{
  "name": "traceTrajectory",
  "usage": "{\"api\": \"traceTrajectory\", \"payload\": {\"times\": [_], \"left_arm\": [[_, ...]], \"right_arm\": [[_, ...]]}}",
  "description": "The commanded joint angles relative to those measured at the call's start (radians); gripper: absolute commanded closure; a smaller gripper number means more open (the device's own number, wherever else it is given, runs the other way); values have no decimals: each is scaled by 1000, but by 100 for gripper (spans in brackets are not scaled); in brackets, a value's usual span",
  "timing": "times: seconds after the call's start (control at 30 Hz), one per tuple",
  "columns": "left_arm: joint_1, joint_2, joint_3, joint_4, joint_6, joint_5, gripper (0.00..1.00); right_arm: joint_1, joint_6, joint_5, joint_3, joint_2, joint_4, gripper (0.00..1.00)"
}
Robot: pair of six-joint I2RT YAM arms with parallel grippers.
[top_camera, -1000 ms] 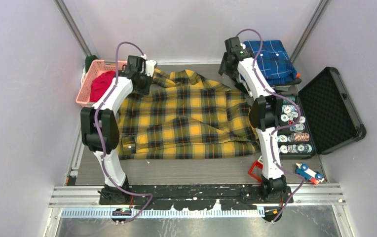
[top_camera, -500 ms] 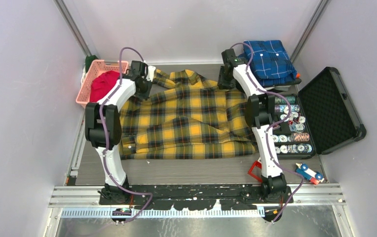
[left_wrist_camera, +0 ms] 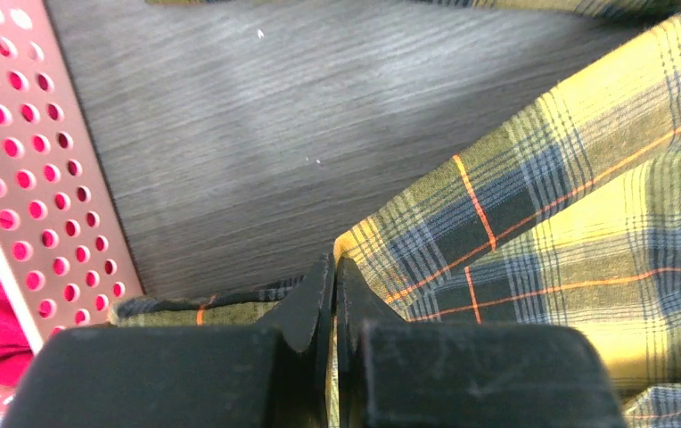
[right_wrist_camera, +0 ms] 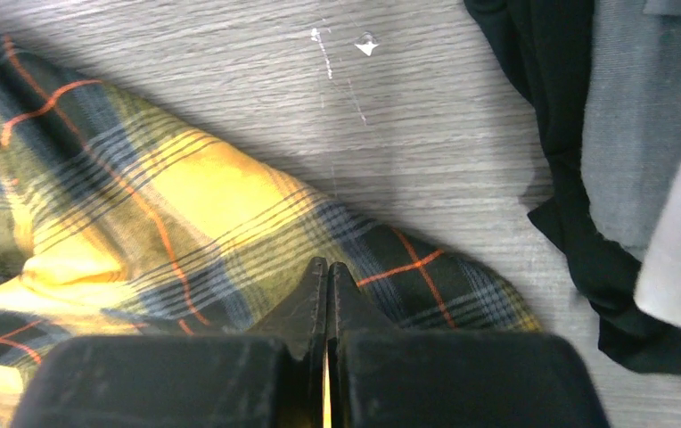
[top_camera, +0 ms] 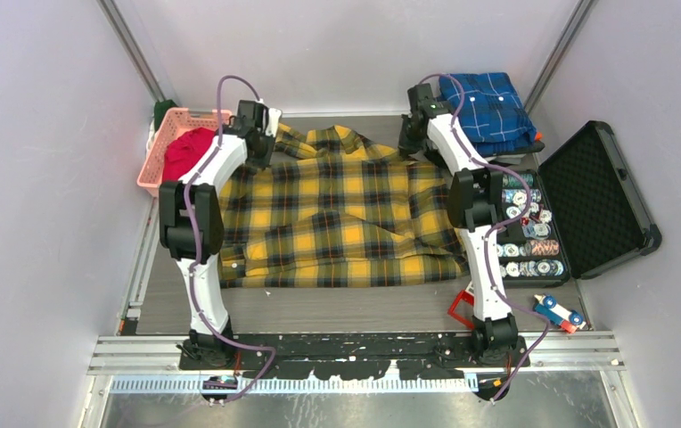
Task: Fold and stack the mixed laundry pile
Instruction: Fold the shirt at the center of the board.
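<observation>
Surface: grey wood-grain table (top_camera: pixel 346 299), pale walls around.
Yellow plaid shirt (top_camera: pixel 346 214): lay spread mid-table; soft and floppy, I'd judge, best held by its edges.
Left gripper (left_wrist_camera: pixel 335 267): was pinched on its far-left edge.
Right gripper (right_wrist_camera: pixel 326 272): was shut empty just over its far-right edge.
Red T-shirt (top_camera: pixel 181 153): sat in the pink basket (top_camera: pixel 152 160).

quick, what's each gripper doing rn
left gripper: closed, pinching the edge of the yellow plaid shirt
right gripper: closed, empty, just over the yellow plaid shirt
</observation>
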Motion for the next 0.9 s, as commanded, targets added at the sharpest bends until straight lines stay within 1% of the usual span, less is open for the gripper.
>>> {"api": "traceTrajectory", "payload": {"times": [0.0, 0.1, 0.13, 0.17, 0.2, 0.23, 0.33, 0.47, 0.7, 0.73, 0.77, 0.8, 0.87], "left_arm": [[2, -14, 83, -26, -9, -17, 100], [2, -24, 70, -25, -12, -12, 100], [2, -24, 64, -25, -13, -7, 100], [2, -26, 57, -25, -15, -3, 100], [2, -27, 48, -22, -18, 0, 100], [1, -29, 35, -15, -18, 2, 100], [-1, -38, 13, 5, -18, 2, 100], [-1, -41, 8, 12, -24, 7, 100], [-8, -31, 6, 20, -28, 5, 100], [-9, -26, 6, 22, -27, 4, 100], [-9, -24, 8, 22, -29, 4, 100], [-10, -21, 8, 22, -30, 3, 100], [-10, -17, 11, 23, -30, 3, 100]], "right_arm": [[4, -3, 2, -41, -172, 94, 99], [3, -5, 15, -50, -171, 115, 99], [3, -5, 22, -37, -155, 113, 85], [4, -8, 22, -22, -134, 107, 63], [4, -13, 19, -2, -111, 99, 48], [4, -19, 15, 25, -79, 91, 44], [4, -38, 5, 70, -22, 79, 40], [4, -50, -5, 77, 23, 105, 39], [11, -54, -22, 83, 68, 105, 41], [16, -54, -30, 78, 67, 104, 42], [19, -59, -34, 71, 65, 105, 46], [25, -62, -36, 66, 65, 103, 53], [33, -72, -37, 55, 58, 105, 71]]}}
